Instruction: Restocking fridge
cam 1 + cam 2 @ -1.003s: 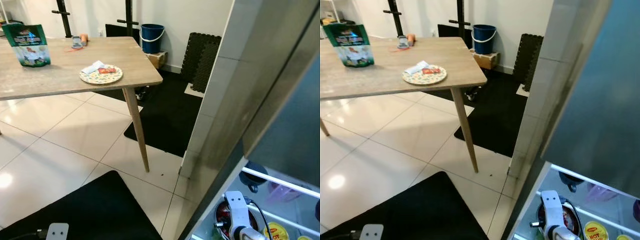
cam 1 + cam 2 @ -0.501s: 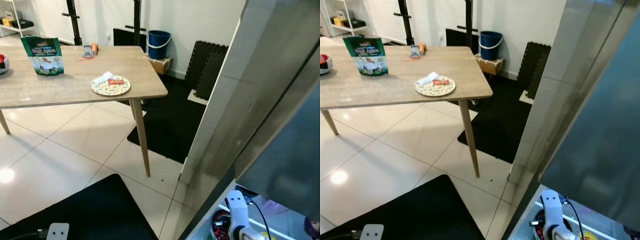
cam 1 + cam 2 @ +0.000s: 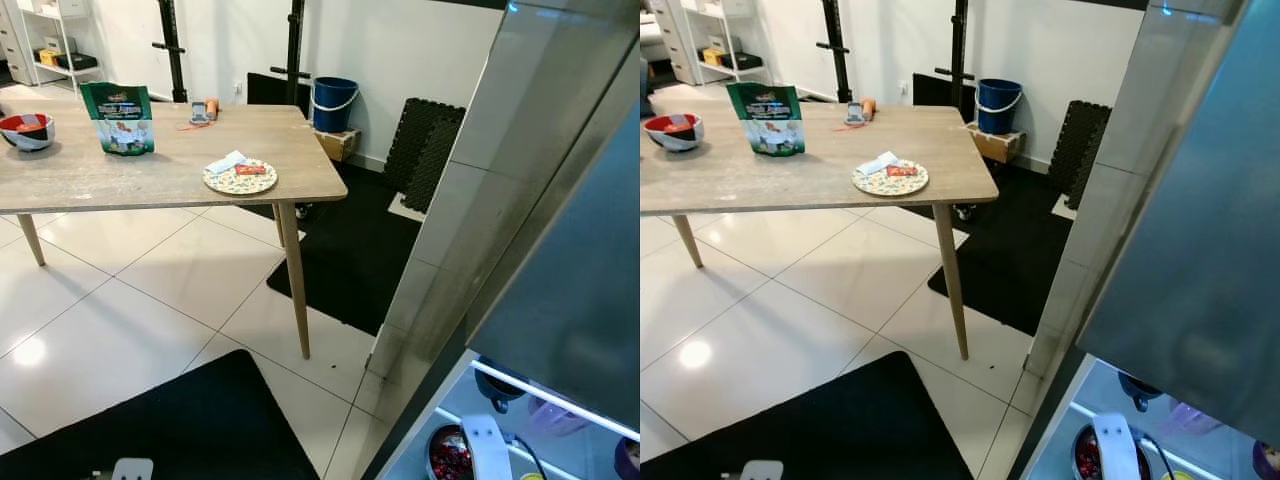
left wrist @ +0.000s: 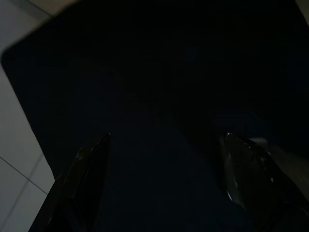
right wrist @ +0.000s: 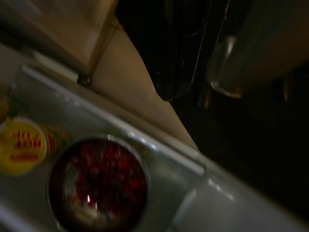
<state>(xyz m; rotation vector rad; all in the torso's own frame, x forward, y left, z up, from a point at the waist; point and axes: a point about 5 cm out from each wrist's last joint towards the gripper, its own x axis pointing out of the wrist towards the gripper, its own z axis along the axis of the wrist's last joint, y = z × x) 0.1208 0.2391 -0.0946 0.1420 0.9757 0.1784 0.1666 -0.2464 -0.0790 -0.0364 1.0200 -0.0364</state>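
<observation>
Since a second ago the view has been raised, so more of the table (image 3: 150, 165) is seen. A fetching step is judged in hand: next, the green bag (image 3: 118, 118), upright on the table beyond the plate (image 3: 240, 177), must be approached. Left gripper (image 4: 164, 186) hangs wide; right gripper's cannot be told.

You had a wooden table (image 3: 150, 175) on the tiled floor (image 3: 150, 310). On it sat a patterned plate (image 3: 240, 177), a green bag (image 3: 119, 118) standing upright, and a red bowl (image 3: 27, 130). A black mat (image 3: 190, 420) lay on the floor.
</observation>
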